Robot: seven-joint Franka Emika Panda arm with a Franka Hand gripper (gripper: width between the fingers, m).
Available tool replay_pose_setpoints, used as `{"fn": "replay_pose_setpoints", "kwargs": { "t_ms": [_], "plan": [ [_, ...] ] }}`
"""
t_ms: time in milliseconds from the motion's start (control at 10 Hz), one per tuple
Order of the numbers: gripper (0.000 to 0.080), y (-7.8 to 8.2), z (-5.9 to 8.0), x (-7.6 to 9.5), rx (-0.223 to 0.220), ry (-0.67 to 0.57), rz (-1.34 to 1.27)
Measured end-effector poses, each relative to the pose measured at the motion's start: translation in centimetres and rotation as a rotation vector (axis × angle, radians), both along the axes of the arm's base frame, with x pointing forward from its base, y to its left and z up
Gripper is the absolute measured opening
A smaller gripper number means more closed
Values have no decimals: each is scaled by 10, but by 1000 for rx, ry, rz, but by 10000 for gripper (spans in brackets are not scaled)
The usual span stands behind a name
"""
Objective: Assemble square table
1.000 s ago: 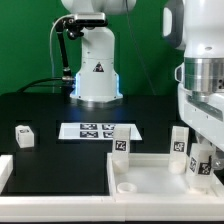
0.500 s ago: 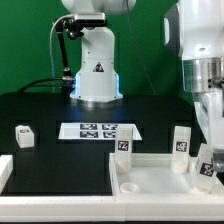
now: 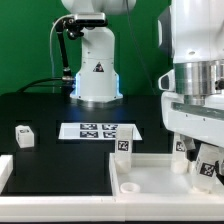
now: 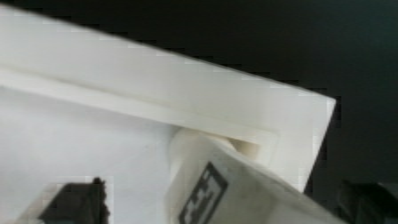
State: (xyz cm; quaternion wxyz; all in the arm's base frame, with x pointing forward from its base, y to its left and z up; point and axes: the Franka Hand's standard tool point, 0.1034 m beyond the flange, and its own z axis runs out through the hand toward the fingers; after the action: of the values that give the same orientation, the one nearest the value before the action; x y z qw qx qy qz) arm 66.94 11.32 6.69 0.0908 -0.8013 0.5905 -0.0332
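The white square table slab (image 3: 150,178) lies at the front right, rim up. One tagged leg block (image 3: 123,146) stands at its far left corner. A small tagged leg block (image 3: 22,135) lies loose at the exterior view's left. My gripper (image 3: 200,155) hangs over the slab's right corner, where a tagged leg (image 3: 208,166) stands; a second tag (image 3: 182,147) shows partly behind the hand. In the wrist view the leg (image 4: 222,185) stands between my dark fingers (image 4: 71,200), with a gap on one side, above the slab's corner (image 4: 267,120). My gripper (image 4: 222,208) is open.
The marker board (image 3: 98,131) lies flat at mid-table in front of the robot base (image 3: 97,75). A white border rail (image 3: 5,172) sits at the front left edge. The table top is black.
The arm has barely moved and is still over the slab's right corner. It now hides part of the two legs there. The slab and its standing legs have shifted slightly to the exterior view's right; the other parts have not moved.
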Motion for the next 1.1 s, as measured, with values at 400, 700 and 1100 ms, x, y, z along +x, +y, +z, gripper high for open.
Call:
{"fn": "replay_pose_setpoints", "kwargs": {
  "t_ms": [400,700,1100],
  "plan": [
    [649,4,8,3,-133,22,594],
    [534,4,8,4,-136,15,614],
    [296,2,5,0,-106,52,389]
  ]
}}
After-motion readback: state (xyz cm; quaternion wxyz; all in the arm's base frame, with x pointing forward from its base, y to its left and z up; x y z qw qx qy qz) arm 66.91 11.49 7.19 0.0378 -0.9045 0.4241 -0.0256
